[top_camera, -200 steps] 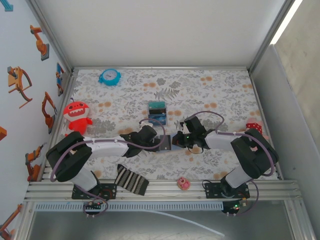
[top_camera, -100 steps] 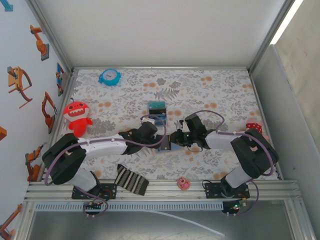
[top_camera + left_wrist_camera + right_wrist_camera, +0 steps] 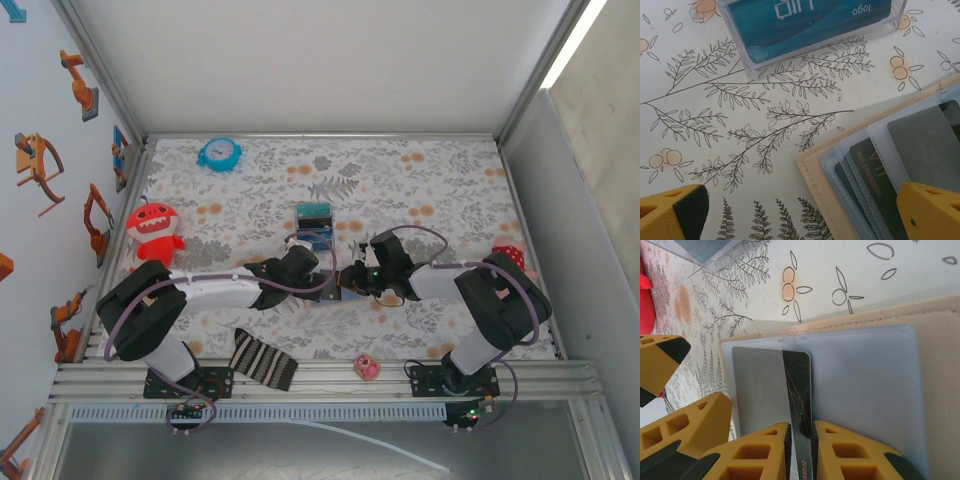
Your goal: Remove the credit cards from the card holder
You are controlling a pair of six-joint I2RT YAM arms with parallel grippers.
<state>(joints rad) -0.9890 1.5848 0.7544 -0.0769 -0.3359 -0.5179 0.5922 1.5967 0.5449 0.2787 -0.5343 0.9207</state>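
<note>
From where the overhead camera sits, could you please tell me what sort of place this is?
Probably a robotics lab test cell: an aluminium frame walls in a floral-clothed table, robot-arm stickers dot the left wall, and props like a toy clock lie about.

Card holder (image 3: pixel 816 172): tan outside, matt, leather-like, stitched edge; inside, pale translucent plastic sleeves (image 3: pixel 865 380), smooth, faintly glossy.
Dark card (image 3: pixel 798 385) in a sleeve: smooth plastic, slight sheen.
Box (image 3: pixel 756 64) near the card holder: clear hard plastic, glossy.
Worktop (image 3: pixel 715 125): matt printed cloth.
Right gripper (image 3: pixel 800 435): yellow matt plastic.
</note>
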